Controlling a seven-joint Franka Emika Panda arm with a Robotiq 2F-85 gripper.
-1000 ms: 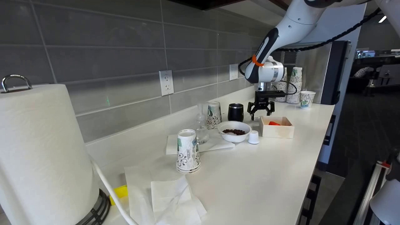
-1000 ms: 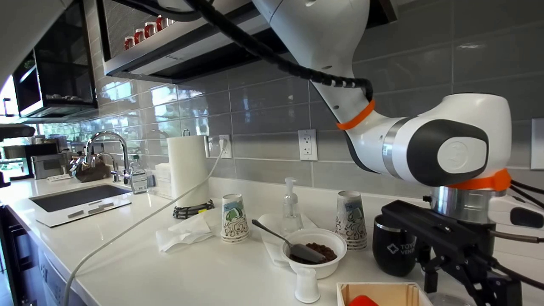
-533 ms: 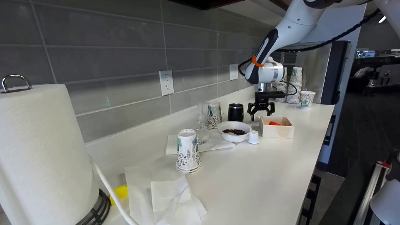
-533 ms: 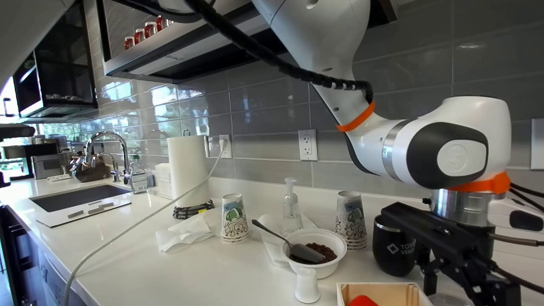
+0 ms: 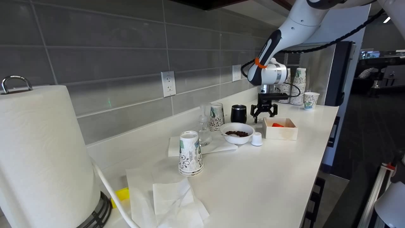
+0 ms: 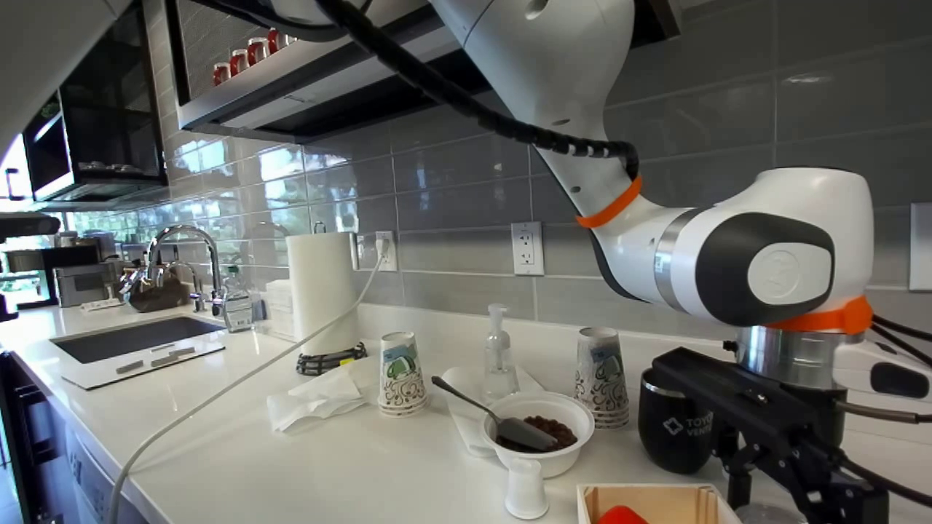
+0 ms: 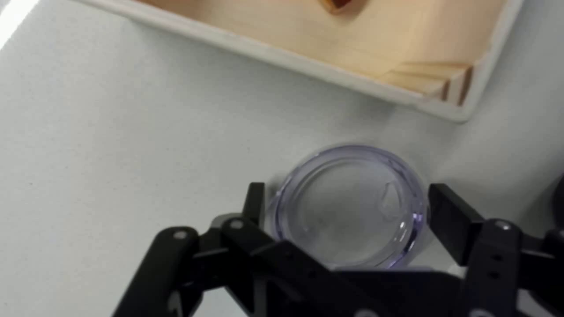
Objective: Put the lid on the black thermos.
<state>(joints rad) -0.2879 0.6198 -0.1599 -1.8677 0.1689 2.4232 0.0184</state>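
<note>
The black thermos [image 5: 238, 114] stands upright on the counter with no lid on its paler rim; it also shows in an exterior view [image 6: 668, 431], partly hidden by the gripper. A dark edge at the right of the wrist view may be part of it. A clear, round lid [image 7: 348, 207] lies on the counter in the wrist view; its edge shows in an exterior view [image 6: 769, 514]. My gripper [image 7: 346, 198] has closed on the lid, one finger against each side, held wide by its width. The gripper also shows in both exterior views [image 5: 264, 117] [image 6: 797, 502], beside the thermos.
A wooden box [image 5: 281, 133] with a red item stands close to the lid, also in the wrist view [image 7: 282, 52]. A white bowl [image 6: 542, 466] holds dark bits and a spatula. A small white cup [image 5: 257, 139], paper cup stacks [image 5: 217, 117] and a soap bottle [image 6: 499, 356] stand nearby.
The arm's wrist has sunk very slightly, and the gripper has shifted a touch with it. The thermos, box and bowl have not moved.
</note>
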